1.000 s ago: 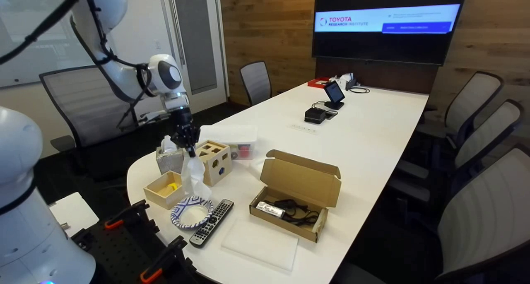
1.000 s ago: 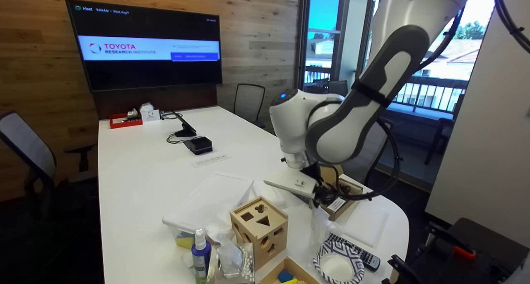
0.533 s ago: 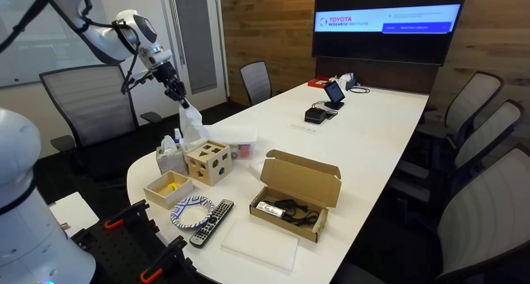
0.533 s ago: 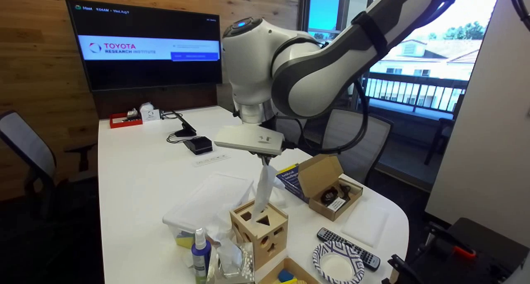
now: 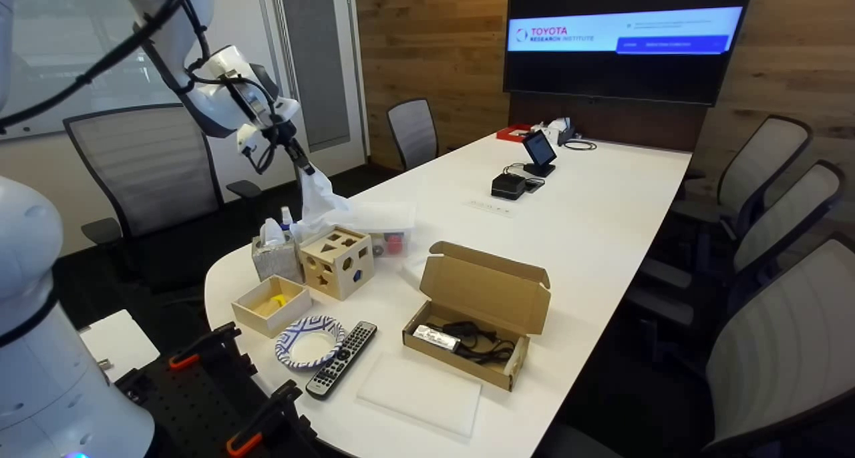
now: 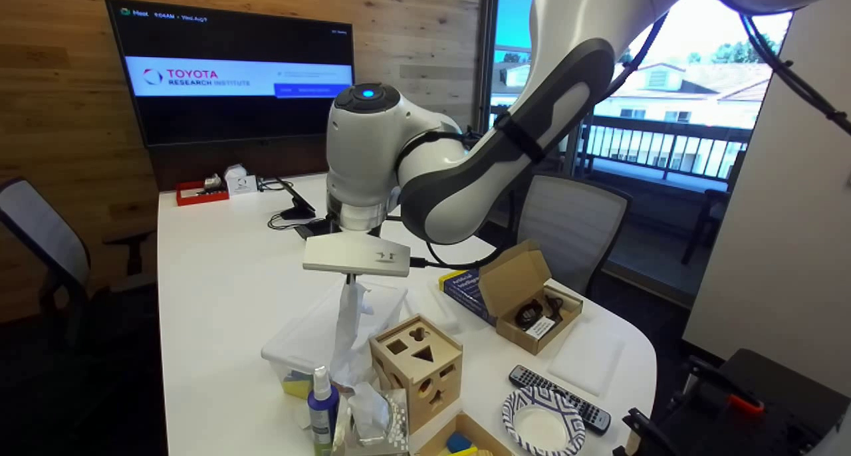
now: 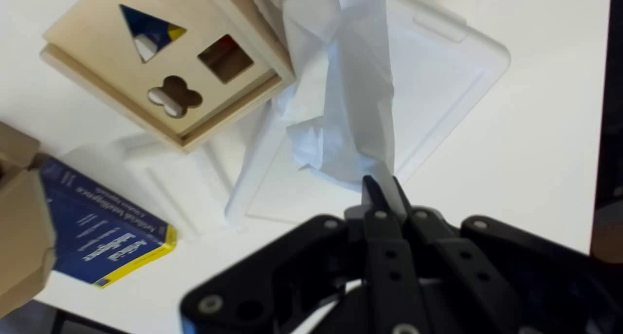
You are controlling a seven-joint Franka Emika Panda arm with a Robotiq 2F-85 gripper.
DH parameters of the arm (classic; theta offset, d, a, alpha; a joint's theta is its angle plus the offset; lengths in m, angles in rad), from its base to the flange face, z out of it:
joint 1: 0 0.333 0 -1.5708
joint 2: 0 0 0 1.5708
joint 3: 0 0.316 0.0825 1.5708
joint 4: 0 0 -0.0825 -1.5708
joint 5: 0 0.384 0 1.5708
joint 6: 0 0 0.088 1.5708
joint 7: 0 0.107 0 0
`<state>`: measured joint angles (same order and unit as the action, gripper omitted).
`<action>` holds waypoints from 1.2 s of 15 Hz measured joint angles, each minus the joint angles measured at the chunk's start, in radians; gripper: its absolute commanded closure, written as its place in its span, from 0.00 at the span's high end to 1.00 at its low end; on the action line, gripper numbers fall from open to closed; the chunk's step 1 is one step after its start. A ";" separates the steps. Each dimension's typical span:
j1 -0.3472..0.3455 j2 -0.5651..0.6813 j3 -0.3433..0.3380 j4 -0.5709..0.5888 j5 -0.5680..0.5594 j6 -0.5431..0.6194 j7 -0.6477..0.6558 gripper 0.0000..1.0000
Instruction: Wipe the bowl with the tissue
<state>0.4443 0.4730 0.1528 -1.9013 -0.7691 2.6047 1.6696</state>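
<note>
The blue-and-white patterned bowl [image 5: 310,346] lies on the table against a remote; it also shows in an exterior view [image 6: 540,429] and is out of the wrist view. My gripper [image 5: 308,171] is shut on a crumpled white tissue [image 5: 316,196], well away from the bowl. In an exterior view the tissue [image 6: 346,323] hangs from the gripper [image 6: 350,280] beside the wooden cube, in front of the lidded plastic bin. In the wrist view the tissue [image 7: 362,95] runs from between the fingertips [image 7: 381,182] up past the cube.
The wooden shape cube [image 5: 337,263] stands by a tissue box [image 5: 277,261] with its own tuft and a small wooden tray [image 5: 250,314]. A spray bottle [image 6: 323,409], plastic bin [image 6: 292,349], remote [image 5: 342,360], open cardboard box [image 5: 461,364] and blue book [image 6: 465,295] are close by.
The tissue, hanging down to the bowl a second ago, has been lifted away past the cube. Since half a second ago the gripper has moved over beside the plastic bin and slightly lower. The bowl stays put.
</note>
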 measured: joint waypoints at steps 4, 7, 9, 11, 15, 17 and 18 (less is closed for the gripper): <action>-0.007 0.066 0.021 0.020 0.155 0.033 -0.223 0.00; 0.011 0.065 0.023 0.020 0.298 -0.057 -0.329 0.00; 0.023 0.058 0.017 0.021 0.358 -0.143 -0.340 0.00; 0.032 0.054 0.005 0.025 0.399 -0.229 -0.340 0.00; 0.032 0.080 -0.022 0.040 0.440 -0.291 -0.340 0.00; 0.032 0.121 -0.034 0.070 0.440 -0.286 -0.341 0.00; 0.032 0.146 -0.038 0.091 0.440 -0.282 -0.345 0.00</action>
<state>0.4766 0.6191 0.1150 -1.8105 -0.3290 2.3232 1.3246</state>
